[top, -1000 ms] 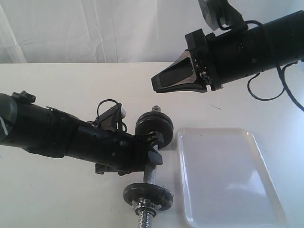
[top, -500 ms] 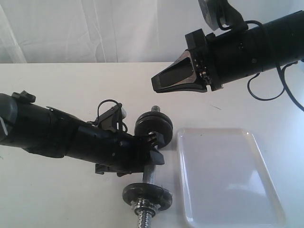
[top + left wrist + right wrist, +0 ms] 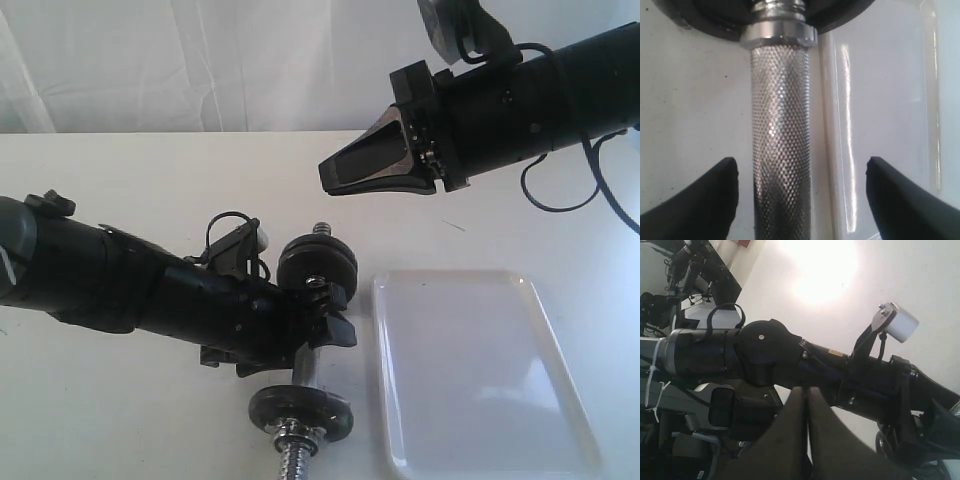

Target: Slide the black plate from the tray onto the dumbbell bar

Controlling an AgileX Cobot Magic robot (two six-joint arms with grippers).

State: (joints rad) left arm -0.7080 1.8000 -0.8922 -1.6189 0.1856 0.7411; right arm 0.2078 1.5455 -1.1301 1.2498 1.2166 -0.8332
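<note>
**Ana:** Starting nearest, what could go wrong for the robot here?

**Ben:** The left end effector straddles the knurled middle of the dumbbell bar. Its fingers are spread wide and touch neither side. Nothing pins the bar, which rests on its discs on the counter, so it could roll. A finger that clips it on the way out could push it against the rim of the tray, just beside it.

**Ana:** And the plate itself?

**Ben:** The tray is bare. The black plate is probably the far disc on the bar, but it looks the same as the near disc, so that is a guess. Whether an outer collar locks either disc is hard to see. If none does, a tilt or knock could let one slide off along the thread.

**Ana:** Further back?

**Ben:** The right end effector hangs above the counter, pinched shut and empty, well apart from everything. It poses little risk unless it descends on the far end.

**Ana:** The count?

**Ben:** One bar, two black discs on it, one tray, two end effectors.
</note>
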